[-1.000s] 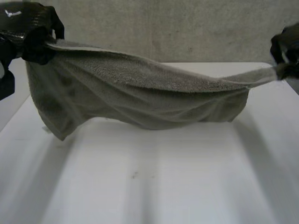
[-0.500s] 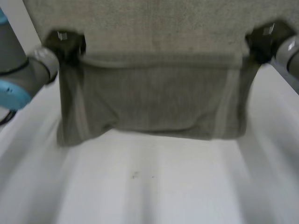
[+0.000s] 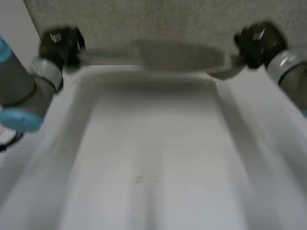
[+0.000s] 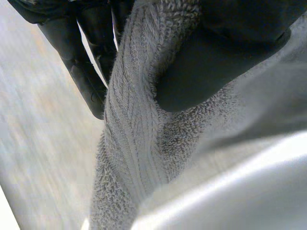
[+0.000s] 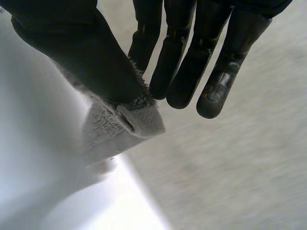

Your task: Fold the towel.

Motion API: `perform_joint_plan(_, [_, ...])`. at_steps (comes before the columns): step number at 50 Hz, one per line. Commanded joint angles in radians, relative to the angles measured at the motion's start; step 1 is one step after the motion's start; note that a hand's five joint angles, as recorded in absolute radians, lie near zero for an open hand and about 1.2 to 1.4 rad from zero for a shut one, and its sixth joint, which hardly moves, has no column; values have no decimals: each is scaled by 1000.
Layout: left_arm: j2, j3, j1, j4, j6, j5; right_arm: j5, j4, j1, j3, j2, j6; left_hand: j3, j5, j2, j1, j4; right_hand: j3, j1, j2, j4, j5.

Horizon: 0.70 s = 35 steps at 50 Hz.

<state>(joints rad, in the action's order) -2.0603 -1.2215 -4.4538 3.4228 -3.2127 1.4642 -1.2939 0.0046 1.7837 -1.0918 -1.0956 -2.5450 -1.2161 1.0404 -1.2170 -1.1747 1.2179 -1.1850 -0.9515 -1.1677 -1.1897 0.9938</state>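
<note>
The grey towel [image 3: 172,56] is stretched flat between my two hands at the far end of the white table [image 3: 153,158], seen almost edge-on. My left hand [image 3: 58,45] holds its left end; in the left wrist view the thumb [image 4: 225,62] presses the ribbed towel edge [image 4: 134,134] against the fingers [image 4: 81,67]. My right hand [image 3: 256,43] holds the right end; in the right wrist view its thumb [image 5: 81,57] pinches a towel corner [image 5: 122,125] against the fingers [image 5: 192,52].
A speckled grey wall [image 3: 158,21] rises behind the table's far edge. Both grey arms, the left arm [image 3: 21,96] and the right arm [image 3: 290,72], reach in along the table's sides.
Both hands have swung the towel down and away toward the far edge; it hung down as a sheet half a second ago and now lies stretched level. The hands came closer together.
</note>
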Motion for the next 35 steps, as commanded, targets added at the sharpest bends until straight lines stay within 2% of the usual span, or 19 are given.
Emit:
perform_joint_plan(1, [-26, -243, -4, 45, -21, -47, 39, 50, -6, -218, 13, 37, -180, 181, -179, -222, 178, -211, -445, -229, -207, 228])
perform_joint_plan(8, [49, -386, -28, 18, -99, -51, 27, 201, -9, -318, -9, 157, -180, 181, -179, -222, 178, -211, -445, -229, -207, 228])
perform_joint_plan(10, [123, -470, -50, -42, -163, -53, 18, 318, -32, -339, -35, 206, -180, 181, -179, -222, 178, -211, -445, -229, -207, 228])
perform_joint_plan(13, [158, -507, -56, -88, -196, -51, 16, 377, -52, -349, -55, 223, -180, 181, -179, -222, 178, -211, -445, -229, -207, 228])
perform_joint_plan(15, [236, -561, -70, -207, -248, -51, 16, 483, -85, -364, -108, 249, -180, 181, -179, -222, 178, -211, -445, -229, -207, 228])
perform_joint_plan(16, [236, -561, -70, -208, -248, -51, 16, 483, -86, -364, -109, 249, -180, 181, -179, -222, 178, -211, -445, -229, -207, 228])
perform_joint_plan(18, [340, -593, -74, -348, -275, -59, 21, 561, -104, -361, -188, 282, -180, 181, -179, -222, 178, -211, -445, -229, -207, 228])
perform_joint_plan(22, [405, -605, -94, -440, -276, -90, 30, 592, -125, -346, -248, 311, -180, 181, -179, -222, 178, -211, -445, -229, -207, 228])
perform_joint_plan(26, [420, -601, -137, -442, -277, -169, 31, 584, -119, -306, -265, 309, -180, 181, -179, -222, 178, -211, -445, -229, -207, 228])
perform_joint_plan(29, [413, -592, -147, -436, -279, -191, 31, 574, -116, -296, -251, 301, -180, 181, -179, -222, 178, -211, -445, -229, -207, 228])
perform_joint_plan(32, [348, -547, -147, -384, -276, -205, 16, 509, -110, -266, -168, 270, -180, 181, -179, -222, 178, -211, -445, -229, -207, 228])
perform_joint_plan(34, [238, -475, -136, -314, -276, -194, -8, 433, -84, -217, -69, 232, -180, 181, -179, -222, 178, -211, -445, -229, -207, 228])
perform_joint_plan(35, [238, -475, -136, -313, -276, -194, -8, 433, -84, -217, -69, 232, -180, 181, -179, -222, 178, -211, -445, -229, -207, 228])
